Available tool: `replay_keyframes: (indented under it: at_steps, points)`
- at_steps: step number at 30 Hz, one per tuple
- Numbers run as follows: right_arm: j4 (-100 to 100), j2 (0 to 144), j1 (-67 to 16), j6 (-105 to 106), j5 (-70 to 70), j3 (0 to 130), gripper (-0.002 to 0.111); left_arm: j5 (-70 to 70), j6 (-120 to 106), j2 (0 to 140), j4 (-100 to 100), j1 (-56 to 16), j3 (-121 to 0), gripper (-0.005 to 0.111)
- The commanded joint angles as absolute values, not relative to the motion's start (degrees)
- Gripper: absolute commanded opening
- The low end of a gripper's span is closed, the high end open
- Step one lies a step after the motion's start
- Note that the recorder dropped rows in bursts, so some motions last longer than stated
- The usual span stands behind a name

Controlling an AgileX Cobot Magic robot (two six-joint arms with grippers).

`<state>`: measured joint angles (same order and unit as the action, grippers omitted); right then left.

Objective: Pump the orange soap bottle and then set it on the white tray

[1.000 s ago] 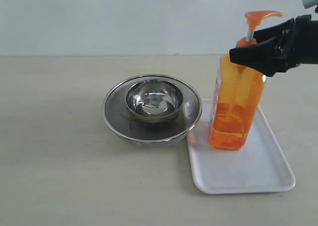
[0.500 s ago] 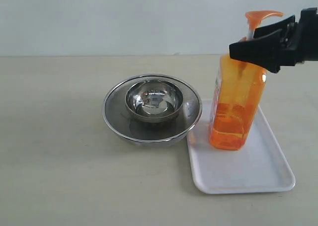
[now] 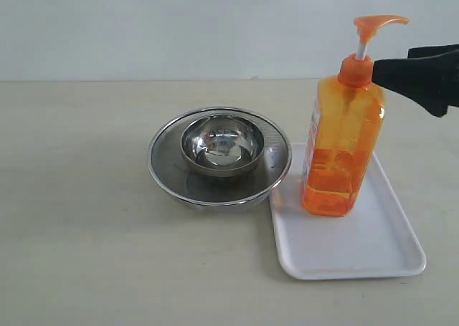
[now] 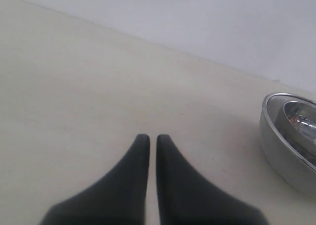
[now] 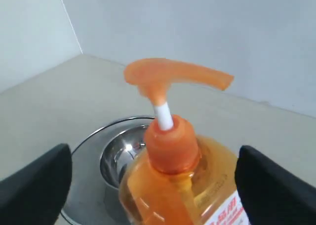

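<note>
The orange soap bottle [image 3: 341, 147] stands upright on the white tray [image 3: 358, 247], near the tray's left end, with its pump head [image 3: 373, 24] up. My right gripper [image 3: 401, 68] is open at the height of the bottle's neck, just to its right and apart from it. In the right wrist view the bottle [image 5: 173, 151] rises between the widely spread fingers [image 5: 44, 180] of that gripper [image 5: 155, 180], and neither finger touches it. My left gripper [image 4: 149, 138] is shut on nothing over bare table and is out of the exterior view.
Two nested round steel bowls [image 3: 172, 175] sit just left of the tray, the smaller one [image 3: 221, 143] inside the larger. The larger bowl's rim [image 4: 289, 136] shows at the edge of the left wrist view. A pale wall rises behind the table.
My right gripper, which was around the bottle's neck, has pulled back to the right, clear of the bottle. The bottle stays upright on the tray.
</note>
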<state>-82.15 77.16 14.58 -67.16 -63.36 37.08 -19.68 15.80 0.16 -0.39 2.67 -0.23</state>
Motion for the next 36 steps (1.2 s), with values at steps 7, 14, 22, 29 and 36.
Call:
replay_keyframes:
  at_steps: [7,14,22,29,36]
  points:
    - [-71.1,73.1,14.9,-63.0,-67.0,25.4,0.038,-19.5,15.6,0.0,-1.0,2.8,0.0,0.005]
    - [-65.3,71.0,14.9,-56.7,-70.0,17.4,0.000,-19.5,15.6,0.0,-1.0,2.8,0.0,0.005]
    - [-59.5,64.2,14.9,-52.2,-70.0,8.3,0.000,-19.5,15.6,0.0,-1.0,2.8,0.0,0.005]
    - [-65.0,61.9,14.9,-58.3,-70.0,4.7,0.000,-19.5,15.6,0.0,-1.0,2.8,0.0,0.005]
    - [-65.1,61.9,14.9,-58.3,-70.0,4.7,0.000,-19.5,15.6,0.0,-1.0,2.8,0.0,0.005]
